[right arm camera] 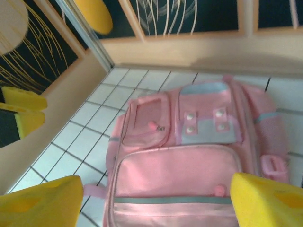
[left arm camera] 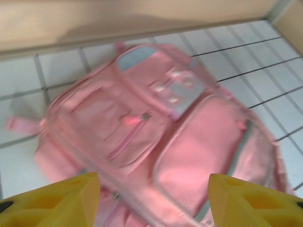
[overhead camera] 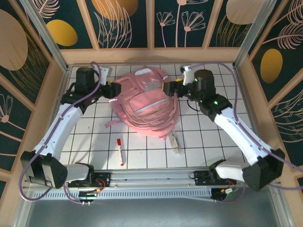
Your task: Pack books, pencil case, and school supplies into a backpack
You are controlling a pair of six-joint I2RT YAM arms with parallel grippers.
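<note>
White gridded table point(overhead camera: 203, 142) inside dark floral walls point(overhead camera: 184, 21), seemingly wood-framed.

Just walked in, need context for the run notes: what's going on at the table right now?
Both arms flank the pink backpack, which lies flat toward the far side of the table. The left gripper is at its left side and the right gripper at its right, both open and empty. A red-and-white marker and a white packet lie on the tiles nearer the arm bases, not yet packed.
</note>
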